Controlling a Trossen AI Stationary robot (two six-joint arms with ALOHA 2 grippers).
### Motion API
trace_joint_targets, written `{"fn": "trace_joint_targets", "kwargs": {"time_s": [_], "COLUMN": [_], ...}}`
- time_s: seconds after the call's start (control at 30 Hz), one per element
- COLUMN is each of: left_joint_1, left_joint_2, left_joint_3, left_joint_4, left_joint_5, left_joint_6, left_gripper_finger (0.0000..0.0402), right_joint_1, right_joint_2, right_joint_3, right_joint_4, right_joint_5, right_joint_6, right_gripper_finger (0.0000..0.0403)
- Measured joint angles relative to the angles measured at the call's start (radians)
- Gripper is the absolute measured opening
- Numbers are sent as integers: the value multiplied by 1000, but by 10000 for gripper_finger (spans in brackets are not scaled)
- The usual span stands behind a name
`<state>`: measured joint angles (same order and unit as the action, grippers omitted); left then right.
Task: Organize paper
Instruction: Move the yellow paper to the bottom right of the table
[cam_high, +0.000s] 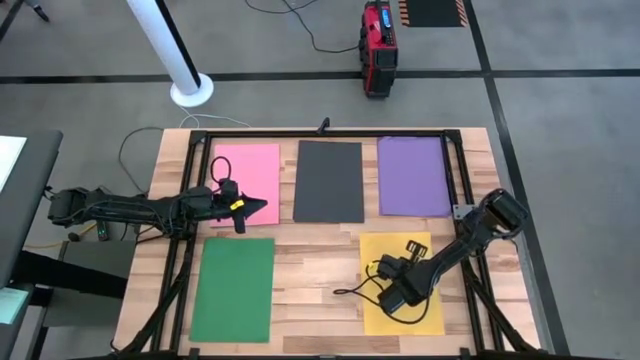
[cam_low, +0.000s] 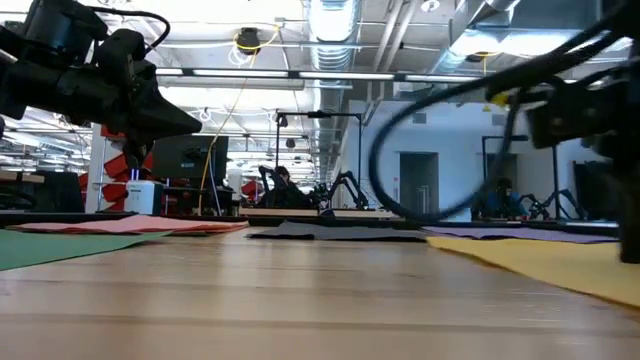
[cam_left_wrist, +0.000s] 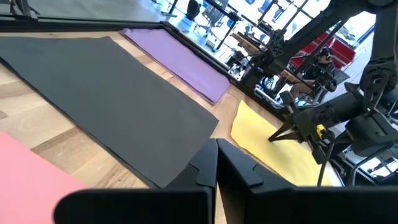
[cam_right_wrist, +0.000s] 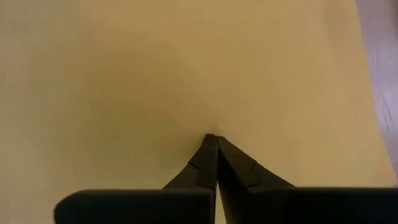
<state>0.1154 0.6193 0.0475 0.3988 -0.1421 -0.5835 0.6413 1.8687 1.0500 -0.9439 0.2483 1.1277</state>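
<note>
Looking straight down first: five sheets lie flat on the tabletop (cam_high: 320, 270), all with their long axis running front to back. Pink paper (cam_high: 258, 165), dark grey paper (cam_high: 328, 180) and purple paper (cam_high: 412, 176) sit in the far row, green paper (cam_high: 234, 288) and yellow paper (cam_high: 425, 310) in the near row. Left claw (cam_high: 262, 206) hovers at the pink sheet's near corner, right claw (cam_high: 410, 247) over the yellow one, partly hiding it.

Low view: sheets are just thin edge-on strips, but easy to tell apart by colour.

Left wrist: fingers pressed together, holding nothing; pink is cut off.

Right wrist: fingers closed too, yellow fills nearly everything.
</note>
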Motion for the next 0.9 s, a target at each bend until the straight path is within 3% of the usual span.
{"fn": "trace_joint_targets", "kwargs": {"time_s": [0.4,0.6,0.9], "left_joint_1": [0,0,0], "left_joint_2": [0,0,0], "left_joint_3": [0,0,0], "left_joint_4": [-19,-22,-28], "left_joint_5": [4,5,5], "left_joint_6": [0,0,0], "left_gripper_finger": [0,0,0], "right_joint_1": [70,76,70], "right_joint_2": [-25,-119,-241], "right_joint_3": [-9,-112,-231], "right_joint_4": [-105,-9,21], "right_joint_5": [-75,-83,-75], "right_joint_6": [34,40,216], "right_gripper_finger": [0,0,0]}}
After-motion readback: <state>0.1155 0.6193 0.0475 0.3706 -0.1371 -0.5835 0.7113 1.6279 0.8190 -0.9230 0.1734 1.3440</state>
